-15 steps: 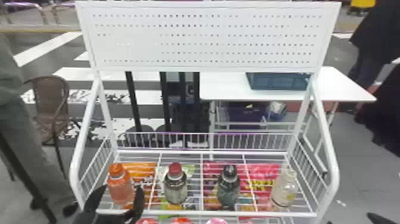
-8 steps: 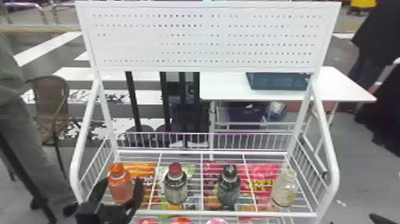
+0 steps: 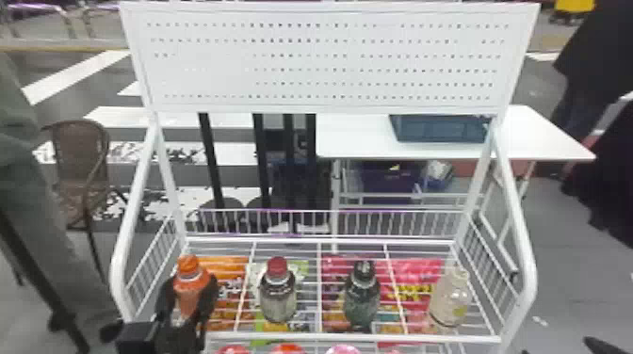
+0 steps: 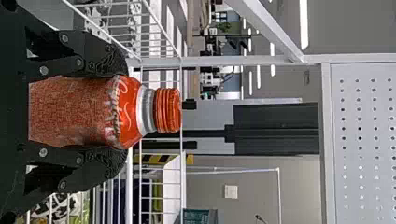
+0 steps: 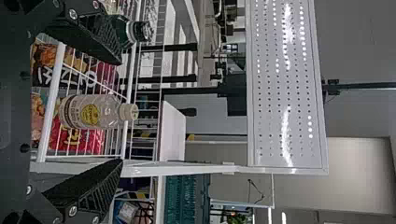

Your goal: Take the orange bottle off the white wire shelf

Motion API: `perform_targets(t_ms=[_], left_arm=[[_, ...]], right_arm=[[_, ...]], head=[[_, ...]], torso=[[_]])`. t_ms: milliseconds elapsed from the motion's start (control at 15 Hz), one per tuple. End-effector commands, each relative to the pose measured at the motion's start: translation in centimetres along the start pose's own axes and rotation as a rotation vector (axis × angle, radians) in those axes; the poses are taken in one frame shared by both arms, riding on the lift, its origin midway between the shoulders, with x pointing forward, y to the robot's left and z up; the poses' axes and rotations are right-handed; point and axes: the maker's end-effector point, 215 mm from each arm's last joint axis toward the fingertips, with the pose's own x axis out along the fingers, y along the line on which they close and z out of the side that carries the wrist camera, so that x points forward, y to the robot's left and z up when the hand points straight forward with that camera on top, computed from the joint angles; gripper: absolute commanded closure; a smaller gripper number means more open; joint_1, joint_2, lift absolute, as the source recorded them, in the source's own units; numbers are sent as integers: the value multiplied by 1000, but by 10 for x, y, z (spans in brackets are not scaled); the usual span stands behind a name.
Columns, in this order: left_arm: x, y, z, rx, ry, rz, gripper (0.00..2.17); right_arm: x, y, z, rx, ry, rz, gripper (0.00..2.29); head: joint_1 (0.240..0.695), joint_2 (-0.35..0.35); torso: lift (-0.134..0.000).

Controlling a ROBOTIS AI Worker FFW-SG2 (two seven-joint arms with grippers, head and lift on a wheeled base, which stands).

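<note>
White wire shelf (image 3: pixel 353 337): bottles in a row, orange one at the left end.
Left end effector (image 3: pixel 192 283): closed to bottle width, fingers gripping both sides of the orange bottle.
Right end effector (image 3: pixel 605 346): fingers spread wide, empty.
Orange bottle (image 4: pixel 70 112): upright, reddish-orange speckled body, glossy orange shoulder with pale script.
Neck band (image 4: pixel 146 110): whitish-grey.
Cap (image 4: pixel 168 110): orange, ribbed, screwed on.

You have four bottles (image 3: pixel 188 297), one of them orange, plus one white perforated panel (image 3: pixel 329 61) and one brown chair (image 3: pixel 79 155).
</note>
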Motion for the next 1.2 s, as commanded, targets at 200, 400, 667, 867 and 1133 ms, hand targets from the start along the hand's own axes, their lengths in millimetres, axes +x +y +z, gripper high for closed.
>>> perform_targets(t_ms=[200,400,667,867,1133], left_arm=[[-28,-9,48,-12,-44,-12,873],[-53,-15,74,-1,-20,-26,866],[-95,-16,109,27,3,-35,863],[-123,-13,122,56,15,-36,863],[-153,-14,123,70,40,-41,863]], right_arm=[[1,0,-1,2,0,2,151],[2,0,0,0,-1,5,151],[2,0,1,28,-8,6,151],[3,2,3,30,-13,10,151],[4,2,6,25,-18,12,151]], head=[[499,0],[499,0],[499,0],[499,0],[499,0]], torso=[[0],[0],[0],[0],[0]])
